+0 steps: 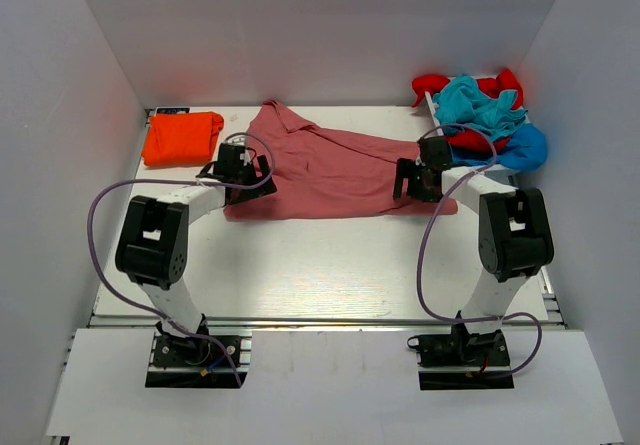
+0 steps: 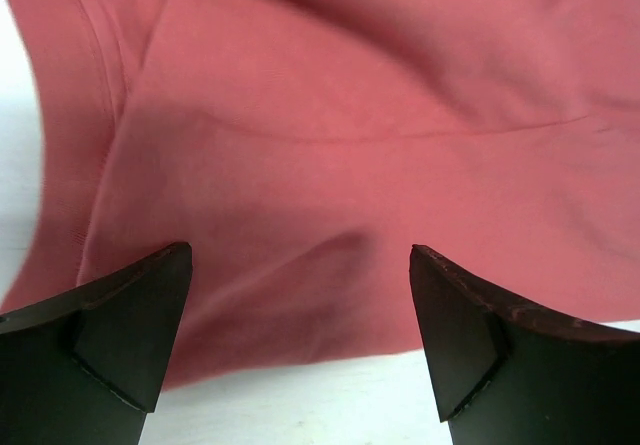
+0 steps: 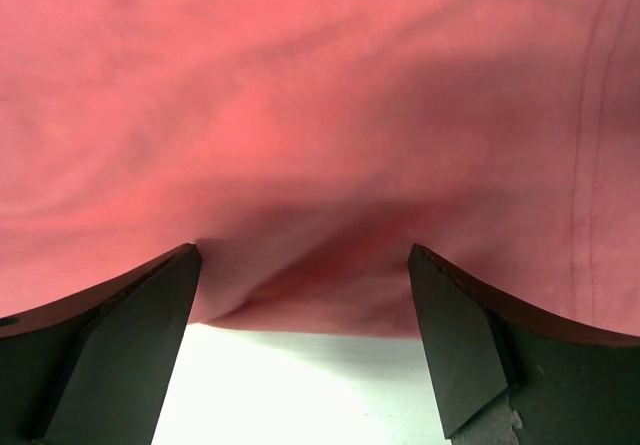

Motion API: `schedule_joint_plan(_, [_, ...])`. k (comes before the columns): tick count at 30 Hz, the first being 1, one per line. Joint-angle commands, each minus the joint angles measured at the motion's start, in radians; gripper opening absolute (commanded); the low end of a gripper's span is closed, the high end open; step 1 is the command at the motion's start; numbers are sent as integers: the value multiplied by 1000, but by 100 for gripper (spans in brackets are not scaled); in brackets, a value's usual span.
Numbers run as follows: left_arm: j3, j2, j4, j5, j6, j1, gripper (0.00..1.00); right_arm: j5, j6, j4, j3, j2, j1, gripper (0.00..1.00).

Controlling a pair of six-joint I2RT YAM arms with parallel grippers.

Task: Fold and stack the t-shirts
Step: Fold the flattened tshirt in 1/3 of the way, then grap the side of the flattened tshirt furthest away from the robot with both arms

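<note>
A dusty pink-red t-shirt (image 1: 330,170) lies spread across the middle of the table, filling the left wrist view (image 2: 340,145) and the right wrist view (image 3: 320,115). My left gripper (image 1: 243,180) hangs open over its near-left hem (image 2: 300,295), nothing between the fingers. Over the near-right hem (image 3: 310,285) my right gripper (image 1: 415,183) is open too, and it holds nothing. An orange t-shirt (image 1: 182,137) sits folded at the back left. A heap of red, teal and blue t-shirts (image 1: 482,115) is at the back right.
White walls close in the table on the left, back and right. Bare white tabletop (image 1: 320,265) runs between the pink shirt and the arm bases. Purple cables (image 1: 100,215) loop off both arms.
</note>
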Motion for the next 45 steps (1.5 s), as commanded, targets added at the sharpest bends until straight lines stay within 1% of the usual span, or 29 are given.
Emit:
schedule_joint_plan(1, [3,50,-23,21,-21,7,100,44,18,26,-39,6,-11,90])
schedule_joint_plan(2, [-6,60,-40,0,-21,7,100,78,42,12,-39,35,-14,90])
schedule_joint_plan(4, [-37,74,-106,-37,-21,7,100,78,57,-21,-42,51,-16,90])
schedule_joint_plan(5, [-48,74,-141,-86,-39,7,100,72,91,-28,-61,58,-16,90])
schedule_joint_plan(7, [-101,74,-192,-156,-76,17,100,63,131,-34,-108,40,-28,90])
schedule_joint_plan(9, [-154,35,-217,-157,-96,28,100,61,168,-40,-167,8,-33,90])
schedule_joint_plan(12, [-290,-73,-229,-148,-119,39,100,3,202,-41,-274,-92,-50,90])
schedule_joint_plan(13, [-313,-103,-229,-148,-133,39,100,-25,205,-40,-318,-106,-50,89])
schedule_joint_plan(14, [-333,-161,-243,-148,-144,39,100,-64,208,-37,-364,-121,-51,90])
schedule_joint_plan(15, [-370,-188,-257,-148,-144,39,100,-98,200,-22,-384,-156,-48,90])
schedule_joint_plan(16, [-384,-211,-272,-148,-153,48,100,-133,206,-20,-453,-190,-47,90])
schedule_joint_plan(21, [-489,-331,-371,-105,-190,48,100,-168,200,-44,-561,-313,-44,90])
schedule_joint_plan(22, [-502,-381,-399,-105,-206,48,100,-172,197,-58,-594,-360,-41,90])
schedule_joint_plan(25, [-533,-475,-484,-95,-255,39,100,-206,189,-87,-634,-409,-38,90])
schedule_joint_plan(26, [-549,-546,-497,-82,-275,39,100,-213,164,-100,-639,-454,-37,90])
schedule_joint_plan(27, [-560,-583,-526,-82,-288,28,100,-224,157,-109,-642,-471,-30,90])
schedule_joint_plan(28, [-560,-620,-527,-82,-288,28,100,-233,125,-113,-639,-506,-30,90])
schedule_joint_plan(29, [-560,-689,-536,-65,-288,28,100,-238,116,-129,-636,-533,-28,90])
schedule_joint_plan(31, [-545,-740,-515,-52,-288,28,100,-227,87,-140,-603,-572,-28,90])
schedule_joint_plan(33, [-488,-756,-487,-52,-268,28,100,-240,74,-147,-578,-603,-31,90])
schedule_joint_plan(34, [-462,-756,-458,-52,-259,28,100,-252,73,-146,-540,-609,-27,90])
schedule_joint_plan(35, [-400,-745,-449,-78,-250,28,100,-256,74,-128,-527,-626,-25,90])
schedule_joint_plan(37, [-335,-683,-420,-109,-216,28,100,-247,76,-107,-477,-624,-27,90])
schedule_joint_plan(38, [-268,-653,-419,-141,-207,28,100,-231,77,-86,-466,-615,-28,90])
schedule_joint_plan(40, [-203,-589,-396,-154,-174,39,100,-202,79,-80,-409,-600,-31,90])
schedule_joint_plan(41, [-147,-519,-369,-154,-164,39,100,-197,79,-63,-394,-583,-31,90])
schedule_joint_plan(44, [-34,-406,-332,-196,-139,39,100,-140,87,-43,-328,-522,-31,90])
schedule_joint_plan(45, [-5,-327,-321,-209,-122,39,100,-129,91,-34,-305,-496,-31,90])
